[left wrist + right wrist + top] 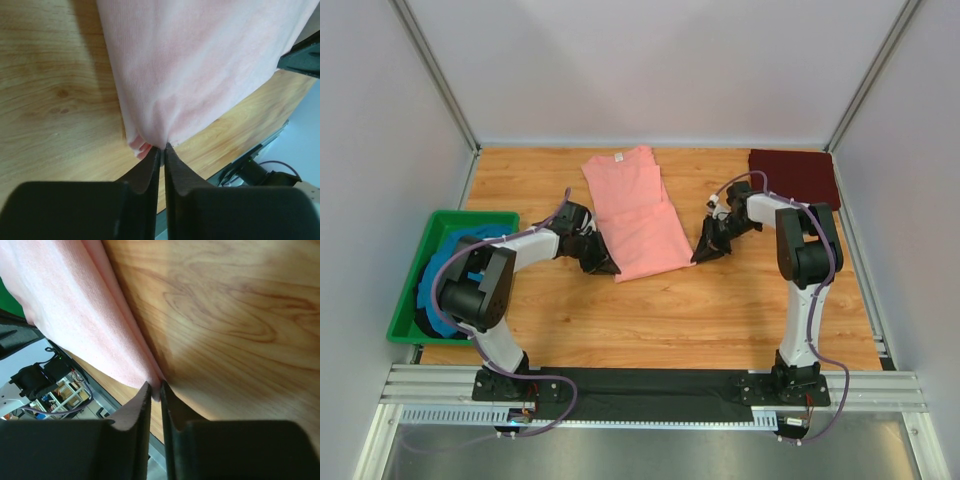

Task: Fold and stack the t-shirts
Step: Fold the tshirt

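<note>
Nearest, at the left edge, found a teal-blue t-shirt (445, 255) bunched inside a green plastic bin (408, 290). Farther in, saw the left tool (605, 268) pinching the near left corner of a salmon-pink cotton t-shirt (635, 215), and the right tool (703, 256) pinching its near right corner. Found that shirt flat on the wooden tabletop (700, 310), white neck label toward the far end. Farthest, at the right corner, noted a dark maroon t-shirt (793, 175) folded into a rectangle.

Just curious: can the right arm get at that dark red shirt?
Probably yes: the maroon shirt lies close, nothing between. But the right gripper must first drop the pink shirt it pinches.
</note>
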`<action>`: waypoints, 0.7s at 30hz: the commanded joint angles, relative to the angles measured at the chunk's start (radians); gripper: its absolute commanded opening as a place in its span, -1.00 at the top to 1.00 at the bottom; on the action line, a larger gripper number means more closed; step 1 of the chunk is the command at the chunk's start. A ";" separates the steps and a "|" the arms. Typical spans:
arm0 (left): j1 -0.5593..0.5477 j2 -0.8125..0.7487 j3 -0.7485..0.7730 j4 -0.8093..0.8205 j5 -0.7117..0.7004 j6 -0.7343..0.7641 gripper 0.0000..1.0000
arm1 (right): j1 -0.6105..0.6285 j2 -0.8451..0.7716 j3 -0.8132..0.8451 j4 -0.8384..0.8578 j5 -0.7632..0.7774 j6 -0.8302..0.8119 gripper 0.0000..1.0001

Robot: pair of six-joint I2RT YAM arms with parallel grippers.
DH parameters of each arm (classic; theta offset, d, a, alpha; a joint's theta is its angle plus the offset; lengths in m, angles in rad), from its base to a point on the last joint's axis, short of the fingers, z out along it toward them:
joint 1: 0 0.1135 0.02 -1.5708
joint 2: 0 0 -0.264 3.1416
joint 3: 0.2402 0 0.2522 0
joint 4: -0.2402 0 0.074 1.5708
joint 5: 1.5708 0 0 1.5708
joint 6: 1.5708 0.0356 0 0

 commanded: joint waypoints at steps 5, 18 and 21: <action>-0.008 0.017 0.025 -0.027 -0.025 -0.016 1.00 | 0.008 -0.100 -0.079 0.054 0.095 0.034 0.99; -0.011 -0.036 0.019 -0.339 -0.085 0.037 1.00 | 0.054 -0.331 -0.451 0.079 0.230 0.192 0.99; -0.028 -0.042 -0.002 -0.365 -0.077 0.067 1.00 | 0.068 -0.389 -0.536 0.095 0.230 0.217 0.99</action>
